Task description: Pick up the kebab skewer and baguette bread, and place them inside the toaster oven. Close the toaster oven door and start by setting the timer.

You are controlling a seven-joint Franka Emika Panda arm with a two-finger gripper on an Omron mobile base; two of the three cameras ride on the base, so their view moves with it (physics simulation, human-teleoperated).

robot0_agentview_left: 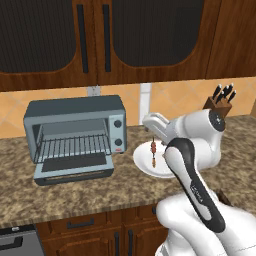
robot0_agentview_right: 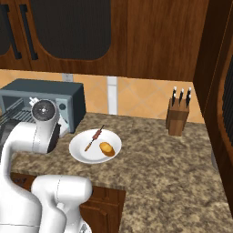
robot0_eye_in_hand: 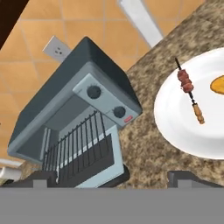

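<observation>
My gripper hangs with its two fingers spread wide and nothing between them, above the counter in the gap between the toaster oven and the white plate.

Taking the plate as my landmark: in the hand view its near rim sits just off my right finger tip, and the kebab skewer lies on it farther out on that same side, ahead of the fingers. The skewer's long axis runs roughly away from me, slightly slanted, with the meat chunks toward the far end and the bare wooden end nearer. So I judge the next move is a shift toward the plate, with the jaws turned to straddle the stick across its width.

The baguette bread rests on the plate just beyond the skewer, apart from it. On the plate's other side the oven stands with its door dropped open and the rack bare.
</observation>
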